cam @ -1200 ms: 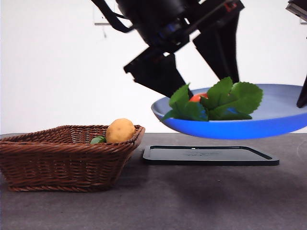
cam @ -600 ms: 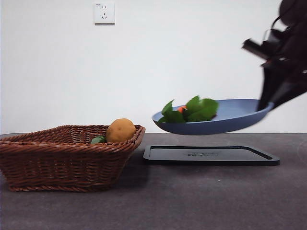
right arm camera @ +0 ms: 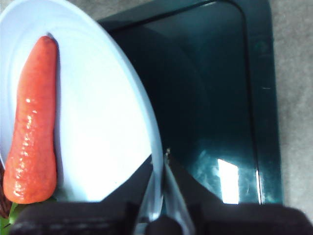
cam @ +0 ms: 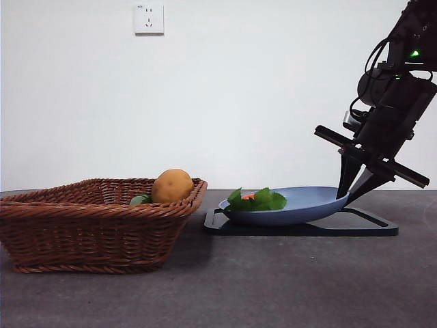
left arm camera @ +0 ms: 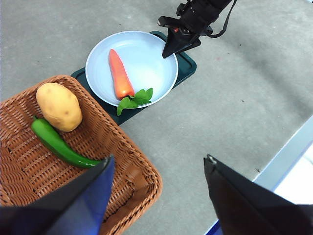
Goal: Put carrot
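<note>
The carrot is orange-red with green leaves and lies in a light blue plate. The plate sits on a dark tray right of the basket. My right gripper is shut on the plate's right rim; in the right wrist view its jaws pinch the rim away from the carrot. The left wrist view shows the carrot, the plate and the right gripper from high above. My left gripper is open and empty, above the basket's corner.
A wicker basket stands at the left and holds a yellow potato and a green pepper. The basket's near rim lies under my left gripper. The table's edge runs along the side in the left wrist view.
The plate with the carrot has come down from the air onto the dark tray. The dark arm that filled the top of the front view is now out of that view.
</note>
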Controlling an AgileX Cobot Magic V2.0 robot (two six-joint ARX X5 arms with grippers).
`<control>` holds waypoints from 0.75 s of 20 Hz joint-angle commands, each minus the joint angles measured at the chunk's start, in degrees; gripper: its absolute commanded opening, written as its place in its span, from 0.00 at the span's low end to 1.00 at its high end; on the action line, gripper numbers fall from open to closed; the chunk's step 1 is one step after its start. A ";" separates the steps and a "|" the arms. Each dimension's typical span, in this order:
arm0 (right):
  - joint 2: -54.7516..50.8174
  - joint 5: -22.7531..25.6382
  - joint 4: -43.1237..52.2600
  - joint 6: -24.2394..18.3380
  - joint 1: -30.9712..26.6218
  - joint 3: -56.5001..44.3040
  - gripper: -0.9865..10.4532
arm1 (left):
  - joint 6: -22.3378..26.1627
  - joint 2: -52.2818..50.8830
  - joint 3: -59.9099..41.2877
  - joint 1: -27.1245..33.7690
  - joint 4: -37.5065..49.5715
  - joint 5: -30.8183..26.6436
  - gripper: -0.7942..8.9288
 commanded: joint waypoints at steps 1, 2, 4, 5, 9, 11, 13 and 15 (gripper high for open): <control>2.01 0.28 0.15 0.13 -0.04 1.40 0.24 | 0.24 0.44 0.61 -0.35 0.31 -0.31 0.41; 1.99 0.24 0.46 0.13 -0.17 1.40 0.29 | 0.22 0.44 0.61 -0.35 0.31 -0.31 0.41; 1.95 0.20 0.52 0.15 -0.35 1.40 0.30 | 0.24 0.44 0.61 -0.35 0.33 -0.33 0.41; 1.79 -0.13 0.33 0.17 -0.52 1.40 0.30 | 0.24 0.44 0.61 -0.35 0.33 -0.35 0.41; -2.51 -0.15 -5.22 -1.07 -2.21 1.40 0.30 | 1.77 0.44 0.61 -0.33 0.94 -3.41 0.41; -6.54 -0.07 -10.25 -3.02 -2.78 1.40 0.29 | 5.09 0.46 0.61 -0.28 2.67 -7.19 0.35; -11.34 -0.02 -15.72 -5.75 -2.95 1.40 0.22 | 9.22 0.46 0.61 -0.22 4.94 -10.08 0.21; -16.33 0.33 -21.44 -9.73 -2.64 1.40 0.14 | 14.14 0.46 0.61 0.26 6.40 -12.66 0.08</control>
